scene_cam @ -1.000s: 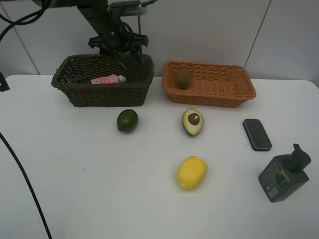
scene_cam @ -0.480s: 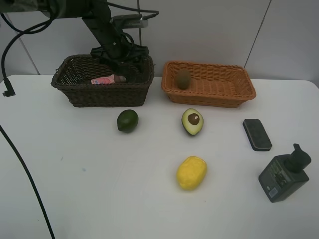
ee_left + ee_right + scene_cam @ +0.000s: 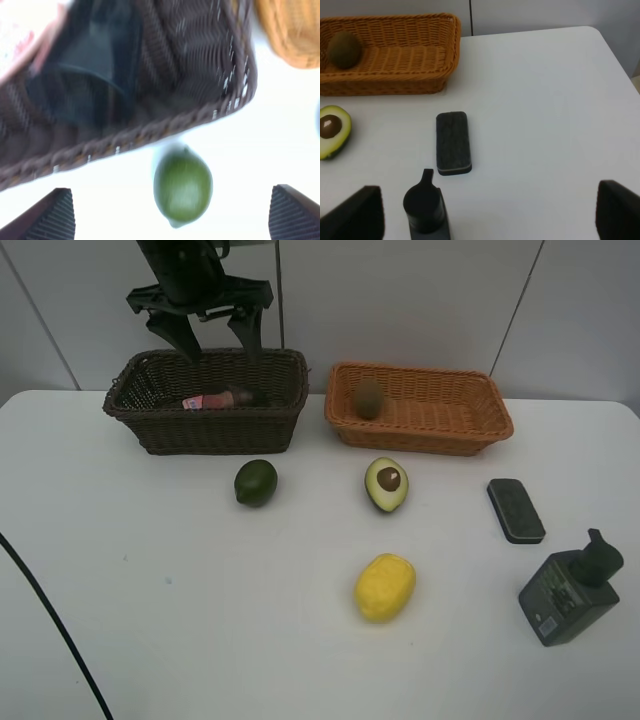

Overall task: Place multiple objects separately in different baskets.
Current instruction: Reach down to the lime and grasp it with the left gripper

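Note:
My left gripper (image 3: 216, 338) is open and empty, raised above the back rim of the dark brown basket (image 3: 205, 430). A pink bottle (image 3: 203, 400) and a grey translucent cup (image 3: 246, 395) lie inside the basket. The cup also shows in the left wrist view (image 3: 85, 85). A green round fruit (image 3: 256, 482) lies in front of that basket. The kiwi (image 3: 368, 399) sits in the orange-tan basket (image 3: 420, 437). The halved avocado (image 3: 386, 484), lemon (image 3: 385, 587), black case (image 3: 515, 510) and dark pump bottle (image 3: 575, 590) stand on the table. My right gripper (image 3: 487, 220) is open out of the head camera's view.
The white table (image 3: 150, 580) ends at a grey wall behind the baskets. A black cable (image 3: 50, 610) runs along the left side of the table. The right wrist view shows the table's far right corner (image 3: 592, 30).
The left gripper dipped into the dark basket, then rose out and moved left, open. The grey cup now lies by the pink bottle.

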Available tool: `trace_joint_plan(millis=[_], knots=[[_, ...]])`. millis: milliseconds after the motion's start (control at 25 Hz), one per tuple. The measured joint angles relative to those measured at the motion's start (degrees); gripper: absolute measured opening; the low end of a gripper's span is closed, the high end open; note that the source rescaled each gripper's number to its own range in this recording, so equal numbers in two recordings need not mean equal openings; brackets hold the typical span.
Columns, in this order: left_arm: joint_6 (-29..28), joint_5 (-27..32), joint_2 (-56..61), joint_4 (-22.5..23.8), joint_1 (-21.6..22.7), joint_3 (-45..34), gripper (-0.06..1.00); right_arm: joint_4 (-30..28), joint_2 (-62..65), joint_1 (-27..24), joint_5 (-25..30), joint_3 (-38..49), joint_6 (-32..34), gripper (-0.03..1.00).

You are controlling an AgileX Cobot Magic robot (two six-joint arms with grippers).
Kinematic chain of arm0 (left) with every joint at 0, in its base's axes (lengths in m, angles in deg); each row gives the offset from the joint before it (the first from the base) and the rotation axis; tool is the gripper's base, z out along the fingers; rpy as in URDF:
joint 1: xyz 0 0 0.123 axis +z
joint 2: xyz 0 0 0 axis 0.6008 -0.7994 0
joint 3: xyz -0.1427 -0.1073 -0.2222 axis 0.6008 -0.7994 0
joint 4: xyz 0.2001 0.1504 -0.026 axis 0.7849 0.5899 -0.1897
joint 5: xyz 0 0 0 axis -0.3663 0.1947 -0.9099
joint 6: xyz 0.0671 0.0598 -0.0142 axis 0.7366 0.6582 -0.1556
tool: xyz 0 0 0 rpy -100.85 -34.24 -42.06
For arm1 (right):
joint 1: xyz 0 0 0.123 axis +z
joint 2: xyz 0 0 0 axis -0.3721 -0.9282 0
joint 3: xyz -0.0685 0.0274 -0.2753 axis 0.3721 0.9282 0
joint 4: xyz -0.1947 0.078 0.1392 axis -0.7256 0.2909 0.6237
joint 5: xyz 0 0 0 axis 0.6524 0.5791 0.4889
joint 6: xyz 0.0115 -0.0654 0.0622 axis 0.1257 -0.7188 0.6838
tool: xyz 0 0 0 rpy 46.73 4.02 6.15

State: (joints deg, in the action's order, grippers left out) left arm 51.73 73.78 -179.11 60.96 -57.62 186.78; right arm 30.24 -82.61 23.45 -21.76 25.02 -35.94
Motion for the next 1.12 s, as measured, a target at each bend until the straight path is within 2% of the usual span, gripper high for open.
trace_joint_plan(millis=[200, 360, 480, 600, 760, 1120], knots=[[-0.39, 0.01, 1.89, 0.05, -2.29, -7.23, 1.0, 0.0, 0.0, 0.0, 0.0, 0.0, 0.0, 1.0], [0.8, 0.14, 2.36, 0.34, -6.85, -14.31, 1.0, 0.0, 0.0, 0.0, 0.0, 0.0, 0.0, 1.0], [1.03, 0.19, 2.06, 2.62, -9.52, -17.76, 1.0, 0.0, 0.0, 0.0, 0.0, 0.0, 0.0, 1.0], [1.03, -0.2, 1.32, 4.96, -10.13, -19.09, 1.0, 0.0, 0.0, 0.0, 0.0, 0.0, 0.0, 1.0], [1.03, -3.72, -0.19, 8.28, -10.08, -19.17, 1.0, 0.0, 0.0, 0.0, 0.0, 0.0, 0.0, 1.0], [-1.12, -14.22, -7.18, 7.53, -10.08, -19.24, 1.0, 0.0, 0.0, 0.0, 0.0, 0.0, 0.0, 1.0]])
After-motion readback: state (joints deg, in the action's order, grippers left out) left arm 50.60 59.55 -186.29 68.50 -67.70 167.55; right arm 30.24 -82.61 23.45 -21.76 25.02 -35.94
